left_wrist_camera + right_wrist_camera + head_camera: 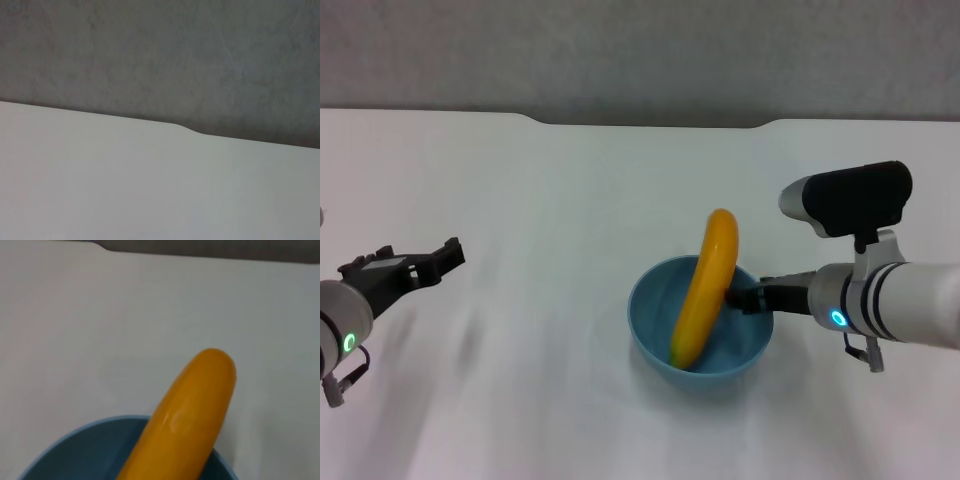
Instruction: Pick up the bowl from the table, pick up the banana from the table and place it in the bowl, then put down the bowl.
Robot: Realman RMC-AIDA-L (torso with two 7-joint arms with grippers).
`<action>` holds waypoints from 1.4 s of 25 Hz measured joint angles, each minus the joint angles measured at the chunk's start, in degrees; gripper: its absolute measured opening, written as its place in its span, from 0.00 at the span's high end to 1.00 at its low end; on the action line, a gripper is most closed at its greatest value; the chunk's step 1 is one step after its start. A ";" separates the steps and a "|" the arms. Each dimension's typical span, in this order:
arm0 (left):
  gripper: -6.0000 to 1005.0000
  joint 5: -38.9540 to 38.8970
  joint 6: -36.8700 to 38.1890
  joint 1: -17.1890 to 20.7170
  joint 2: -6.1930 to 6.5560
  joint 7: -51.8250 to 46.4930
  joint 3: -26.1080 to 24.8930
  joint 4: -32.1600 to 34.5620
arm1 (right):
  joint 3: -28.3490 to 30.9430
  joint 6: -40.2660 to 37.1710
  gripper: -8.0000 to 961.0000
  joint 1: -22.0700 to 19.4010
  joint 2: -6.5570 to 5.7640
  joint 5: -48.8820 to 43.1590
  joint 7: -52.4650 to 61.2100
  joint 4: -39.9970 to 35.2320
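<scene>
The light-blue bowl (700, 330) stands in the middle of the white table (520, 190). The orange-yellow banana (706, 287) lies in it, one end down in the bowl and the other sticking up over the far rim. My right gripper (752, 298) is at the bowl's right rim, its dark fingers opening beside the banana. The right wrist view shows the banana (185, 425) rising out of the bowl (90, 445). My left gripper (418, 262) is open and empty over the table's left side, well away from the bowl.
The table's far edge has a shallow notch (650, 122), with a grey wall behind it. The left wrist view shows only bare tabletop (150, 190) and that wall.
</scene>
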 joint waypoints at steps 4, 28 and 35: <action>0.10 0.00 0.01 0.13 0.02 0.00 -0.13 0.00 | 0.26 -0.01 0.62 -4.04 -0.08 -4.55 0.07 6.15; 0.10 0.21 -47.05 3.75 -0.27 -1.02 2.27 24.33 | -1.34 62.87 0.11 -23.21 -0.11 -22.99 10.51 -7.40; 0.10 0.07 -61.10 0.73 -0.43 -2.19 2.58 35.23 | -1.69 80.82 0.11 -19.40 0.11 -22.62 14.18 -21.94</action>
